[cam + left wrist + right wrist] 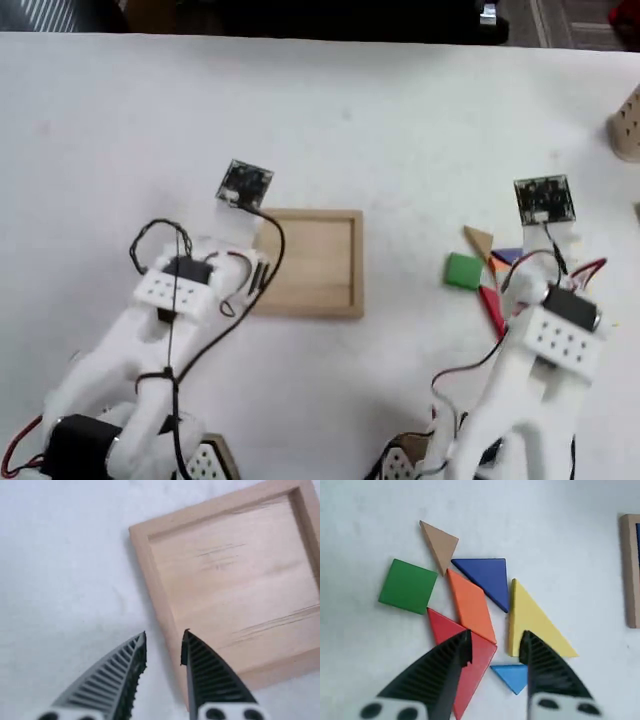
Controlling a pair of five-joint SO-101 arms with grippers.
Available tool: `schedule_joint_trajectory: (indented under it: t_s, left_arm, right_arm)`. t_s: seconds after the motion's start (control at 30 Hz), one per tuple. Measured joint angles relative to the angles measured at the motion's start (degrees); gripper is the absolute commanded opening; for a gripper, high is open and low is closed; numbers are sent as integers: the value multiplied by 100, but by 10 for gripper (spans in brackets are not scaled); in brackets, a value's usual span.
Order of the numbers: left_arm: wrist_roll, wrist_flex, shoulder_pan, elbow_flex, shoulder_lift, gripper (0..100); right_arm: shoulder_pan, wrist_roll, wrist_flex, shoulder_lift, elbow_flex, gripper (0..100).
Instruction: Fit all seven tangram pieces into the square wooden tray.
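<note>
Tangram pieces (470,605), all seven, lie in a tight cluster on the white desk (400,120), well apart from the square wooden tray (357,260), which is empty. The green square (408,586) and tan triangle (440,543) sit on the outside. The dark blue triangle (487,580), orange parallelogram (470,605), yellow triangle (532,622), red triangle (470,665) and light blue triangle (512,675) crowd together.

The right hand (496,636) hangs released over the cluster, its fingers spread between red and yellow. The left hand (165,634) is likewise released, grasping nothing, above the tray's rim.

The step looks like a first pick. A big triangle such as the yellow one, with a free outer edge, seems the sound choice, gripped across its flat sides without nudging its neighbours.

The right arm covers much of the cluster in the high view. The fingers hide parts of the red and light blue triangles, and I cannot tell whether neighbours overlap or merely touch. A wooden edge (630,570) nearby is cut off.
</note>
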Motion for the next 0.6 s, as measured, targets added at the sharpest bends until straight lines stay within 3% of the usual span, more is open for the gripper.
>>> schedule_joint_trajectory:
  t_s: [0.17, 0.43, 0.6]
  left_arm:
    - [-149, -281, 0, 0, 281, 133]
    - [-158, -281, -325, -193, 545, 273]
    - [-158, -281, -343, -193, 545, 268]
  right_arm:
    - [18, 879, 9, 1591, -1116, 125]
    - [0, 1864, 9, 4088, -2752, 202]
    - [0, 2303, 44, 5275, -3578, 204]
